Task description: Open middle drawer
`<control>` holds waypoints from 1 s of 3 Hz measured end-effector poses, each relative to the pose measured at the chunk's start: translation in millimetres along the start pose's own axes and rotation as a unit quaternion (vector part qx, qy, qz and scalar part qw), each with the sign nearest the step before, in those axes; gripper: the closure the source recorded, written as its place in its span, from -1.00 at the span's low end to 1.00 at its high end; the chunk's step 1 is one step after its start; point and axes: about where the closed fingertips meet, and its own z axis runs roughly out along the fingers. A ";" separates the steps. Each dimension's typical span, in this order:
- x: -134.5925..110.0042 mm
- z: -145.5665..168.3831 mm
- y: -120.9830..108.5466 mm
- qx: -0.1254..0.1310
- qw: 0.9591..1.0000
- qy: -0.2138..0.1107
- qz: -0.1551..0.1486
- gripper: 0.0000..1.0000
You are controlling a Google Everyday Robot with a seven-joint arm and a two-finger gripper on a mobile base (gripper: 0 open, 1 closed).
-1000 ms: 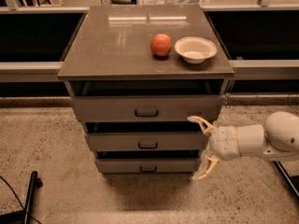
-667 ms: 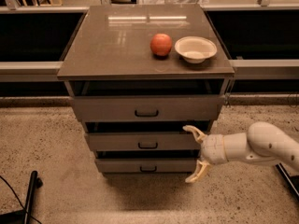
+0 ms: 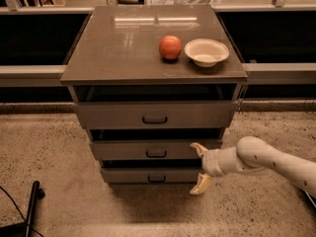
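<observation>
- The middle drawer (image 3: 123, 151) sits in the front face of the desk (image 3: 118, 48), between the taller top drawer (image 3: 113, 115) and the smaller bottom drawer (image 3: 128, 176). It looks closed or nearly so.
- Its only hold is the small dark loop handle (image 3: 156, 154) at the centre of the flat grey front.
- The gripper (image 3: 199, 168) hangs at the right end of the drawer fronts, to the right of that handle. Its fingers are spread wide and hold nothing.
- The upper finger (image 3: 198, 148) lies against or just before the middle drawer's right end; you cannot tell whether it touches. The lower finger (image 3: 201, 185) is level with the bottom drawer.
- Judgement: the front is rigid and smooth and offers no purchase, so take the loop, not the panel edge.
- Judgement: expect a light, stiff drawer that slides straight toward the near side. The loop is small, so a shallow bite may slip off.
- An apple (image 3: 170, 47) and a bowl (image 3: 206, 52) stand on the desk top. A sharp pull could disturb them.
</observation>
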 end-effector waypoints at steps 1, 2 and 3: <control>11.7 5.2 -28.5 0.019 0.999 0.026 -0.017 -1.00; 36.2 11.6 -55.6 0.030 0.998 0.046 -0.028 -1.00; 61.6 26.2 -77.1 0.015 0.997 0.062 -0.038 -1.00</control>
